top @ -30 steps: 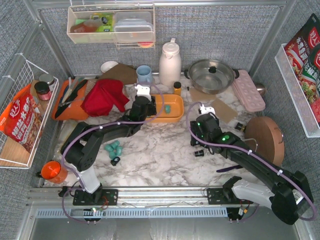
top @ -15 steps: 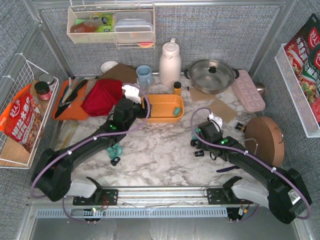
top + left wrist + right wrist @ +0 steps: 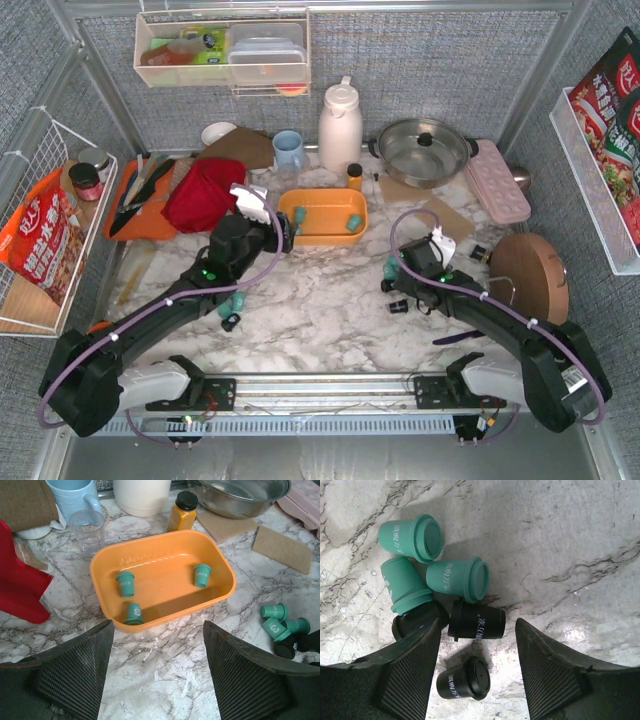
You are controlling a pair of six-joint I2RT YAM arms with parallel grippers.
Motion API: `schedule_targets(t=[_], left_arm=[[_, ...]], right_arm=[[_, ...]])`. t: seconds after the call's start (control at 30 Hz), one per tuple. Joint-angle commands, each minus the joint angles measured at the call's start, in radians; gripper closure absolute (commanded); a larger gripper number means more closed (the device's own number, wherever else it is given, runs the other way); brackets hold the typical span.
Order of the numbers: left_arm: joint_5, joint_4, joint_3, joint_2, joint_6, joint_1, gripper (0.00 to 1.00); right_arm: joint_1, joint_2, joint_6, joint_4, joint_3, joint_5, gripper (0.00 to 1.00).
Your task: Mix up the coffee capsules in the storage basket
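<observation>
The orange storage basket sits at mid-table and holds three teal coffee capsules. My left gripper is open and empty just left of and short of the basket; in its wrist view the gripper is over bare marble. My right gripper is open over a cluster of three teal capsules and three black capsules. In the right wrist view the gripper straddles two black capsules, touching neither; the third is partly under the left finger. More teal capsules lie under my left arm.
A clear glass, blue mug, white thermos and small yellow bottle stand behind the basket. A red cloth and orange cutting board lie left. A steel pot, pink tray and round wooden board are right.
My left gripper has pulled back out of the basket, leftward and toward the near edge, and has risen. My right gripper has shifted slightly right over the capsule cluster.
</observation>
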Motion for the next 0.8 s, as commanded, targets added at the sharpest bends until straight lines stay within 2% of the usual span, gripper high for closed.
schedule_targets(t=[0.0,0.23,0.53,0.63,0.77], left_arm=[[0.026,0.031,-0.014,-0.014,-0.005,0.001,0.19],[0.029,0.039,-0.027,-0.012,-0.007,0.001,0.19],[0.035,0.042,-0.026,-0.002,-0.021,0.000,0.18],[0.038,0.040,-0.023,0.002,-0.022,0.000,0.18],[0.041,0.037,-0.018,0.005,-0.022,0.001,0.18]], right_arm=[[-0.004,0.026,0.056,0.040,-0.002,-0.011,0.34],[-0.011,0.066,0.075,0.073,-0.024,-0.012,0.38],[-0.024,0.049,0.045,0.073,-0.031,-0.009,0.53],[-0.026,0.032,0.014,0.066,-0.025,-0.007,0.64],[-0.027,0.021,-0.038,0.035,-0.008,-0.002,0.66]])
